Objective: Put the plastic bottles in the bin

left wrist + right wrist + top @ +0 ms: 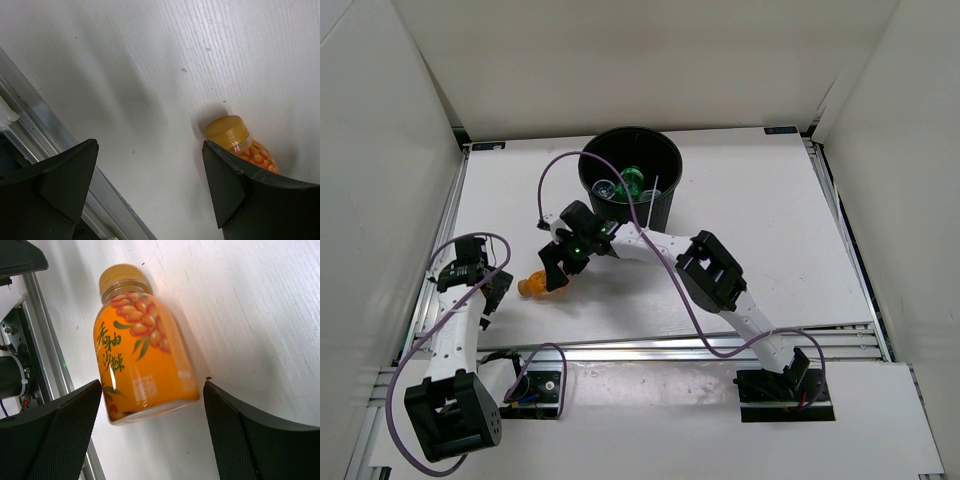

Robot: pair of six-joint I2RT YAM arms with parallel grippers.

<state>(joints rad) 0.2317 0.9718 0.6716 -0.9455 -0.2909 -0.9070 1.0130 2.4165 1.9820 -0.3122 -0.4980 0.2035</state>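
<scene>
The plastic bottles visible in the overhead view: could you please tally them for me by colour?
Short orange plastic bottle, lying on the white table: 1
Green plastic bottle, inside the round black plastic bin: 1
Clear plastic bottle, inside the bin: 1 discernible; others may be hidden
Total visible: 3

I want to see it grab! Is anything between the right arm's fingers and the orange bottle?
No. The right wrist view shows only bare white table between the open fingers and the orange bottle lying there.
</scene>
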